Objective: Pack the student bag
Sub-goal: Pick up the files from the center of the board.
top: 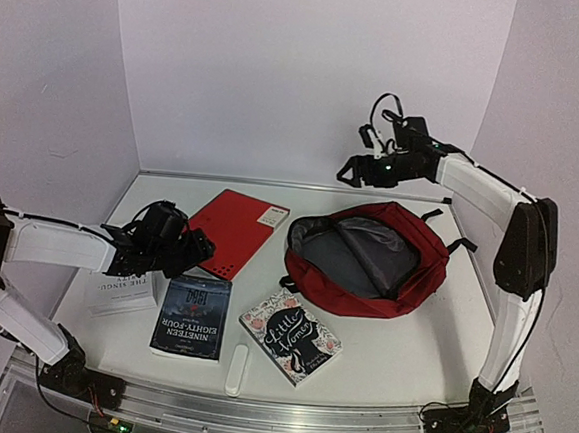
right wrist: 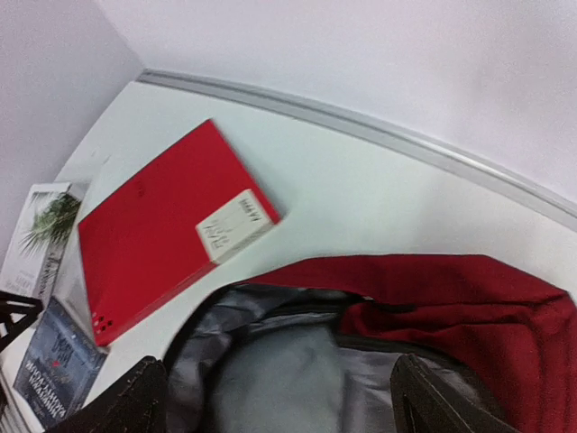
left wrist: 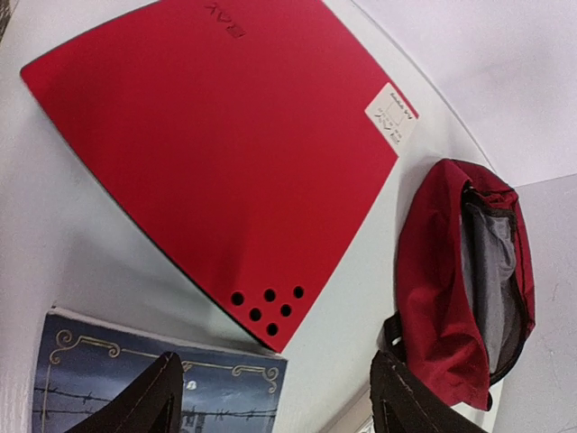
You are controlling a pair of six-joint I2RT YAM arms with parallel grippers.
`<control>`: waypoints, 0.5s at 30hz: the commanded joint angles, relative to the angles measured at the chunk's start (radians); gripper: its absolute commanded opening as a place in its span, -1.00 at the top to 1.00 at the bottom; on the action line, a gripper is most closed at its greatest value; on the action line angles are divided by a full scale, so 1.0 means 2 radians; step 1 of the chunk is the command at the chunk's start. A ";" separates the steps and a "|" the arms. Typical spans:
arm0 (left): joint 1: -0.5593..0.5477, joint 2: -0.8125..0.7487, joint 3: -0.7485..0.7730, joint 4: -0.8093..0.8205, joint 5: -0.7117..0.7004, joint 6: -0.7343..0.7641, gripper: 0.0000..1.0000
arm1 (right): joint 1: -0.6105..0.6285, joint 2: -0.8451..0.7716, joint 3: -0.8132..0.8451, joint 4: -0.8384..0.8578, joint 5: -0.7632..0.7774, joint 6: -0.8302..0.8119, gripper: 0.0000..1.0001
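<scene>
The bag [top: 366, 258] lay on the right side of the surface [top: 400, 346], unzipped, its grey lining showing and its mouth toward the red folder [top: 236, 230] just beside it. The right tool [right wrist: 284, 401] hung high over the bag, fingers spread wide, gripping nothing. The left tool [left wrist: 279, 401] hovered low by the folder's near corner above Nineteen Eighty-Four [top: 191, 317], fingers apart too, empty. Little Women [top: 290, 337] lay in front of the bag.
</scene>
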 commanded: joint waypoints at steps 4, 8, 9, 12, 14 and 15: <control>0.005 -0.013 -0.042 0.067 -0.026 -0.101 -0.31 | 0.086 0.064 0.055 0.005 -0.035 0.031 -0.60; 0.023 0.008 -0.072 0.130 -0.005 -0.127 -0.19 | 0.120 0.098 0.073 0.015 -0.034 0.036 -0.52; 0.032 0.019 -0.083 0.153 0.008 -0.138 -0.14 | 0.129 0.104 0.076 0.019 -0.030 0.035 -0.50; 0.056 0.053 -0.099 0.234 0.055 -0.144 -0.07 | 0.146 0.126 0.091 0.027 -0.020 0.032 -0.44; 0.061 0.074 -0.092 0.252 0.078 -0.143 -0.04 | 0.153 0.143 0.100 0.032 -0.014 0.032 -0.43; 0.062 0.085 -0.088 0.259 0.085 -0.143 -0.03 | 0.156 0.149 0.104 0.036 -0.010 0.033 -0.42</control>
